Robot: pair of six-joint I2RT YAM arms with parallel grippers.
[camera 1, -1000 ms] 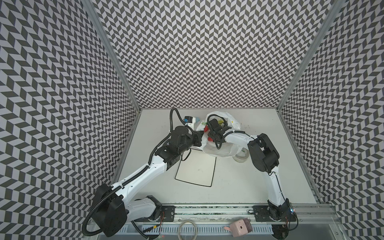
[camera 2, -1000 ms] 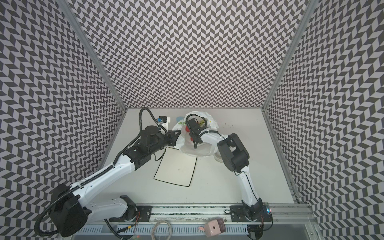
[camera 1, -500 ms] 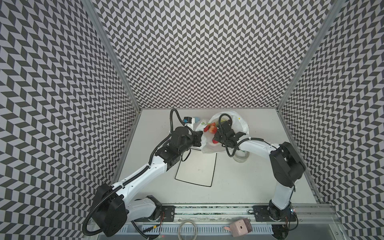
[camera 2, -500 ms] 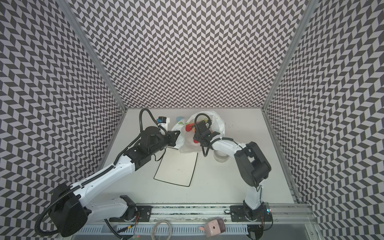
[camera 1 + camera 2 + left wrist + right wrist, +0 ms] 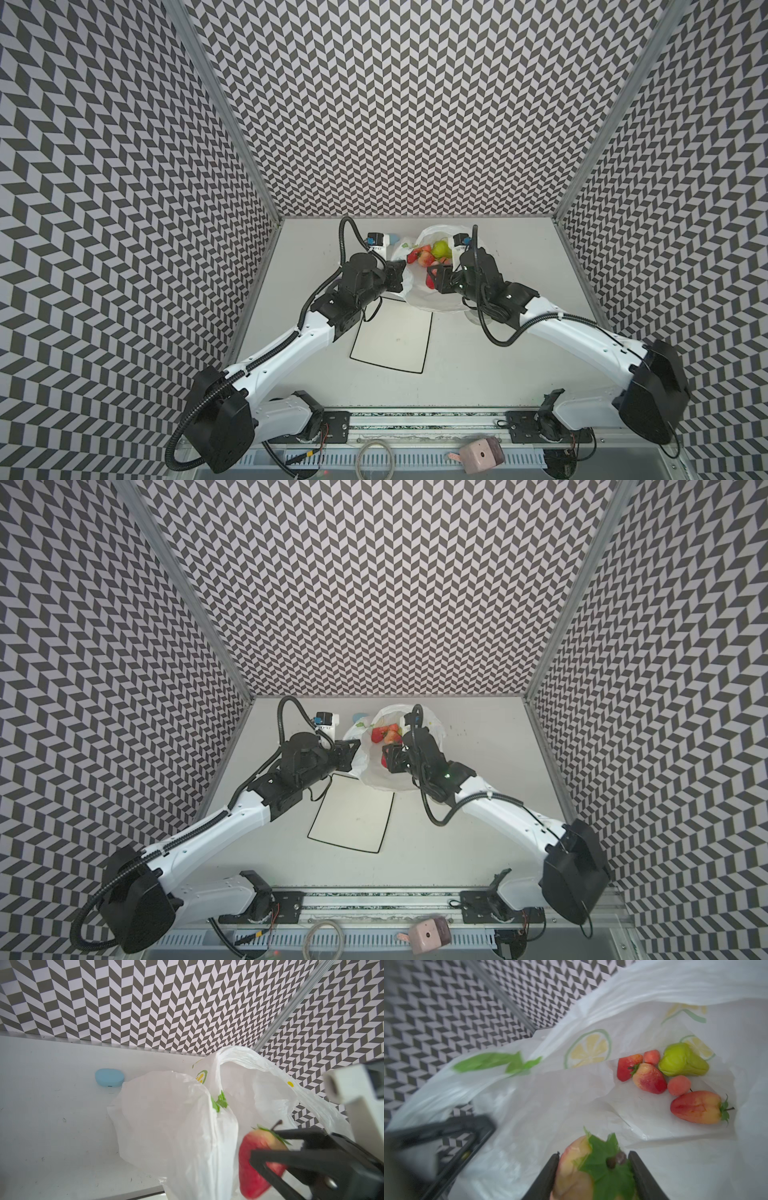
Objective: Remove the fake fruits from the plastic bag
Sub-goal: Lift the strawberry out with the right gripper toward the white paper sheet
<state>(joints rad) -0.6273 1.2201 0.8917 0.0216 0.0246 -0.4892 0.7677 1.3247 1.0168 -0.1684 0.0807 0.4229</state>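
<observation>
Six fake fruits lie loose inside the plastic bag, which sits toward the far side of the table. A seventh, a strawberry, is pinched between the half-closed fingers of the right gripper, within the bag's mouth. The left gripper is fully closed on the bag's rim, holding it open. Risks noted: thin film may snag on the strawberry during lift-out and drag the bag; the glossy fruit may slip from a leaf-end pinch.

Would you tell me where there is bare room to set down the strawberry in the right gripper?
Bare: the plate just robot-side of the plastic bag, and the table right of the plate. Crowded: around the bag, with left gripper, right gripper and blue blob.
</observation>
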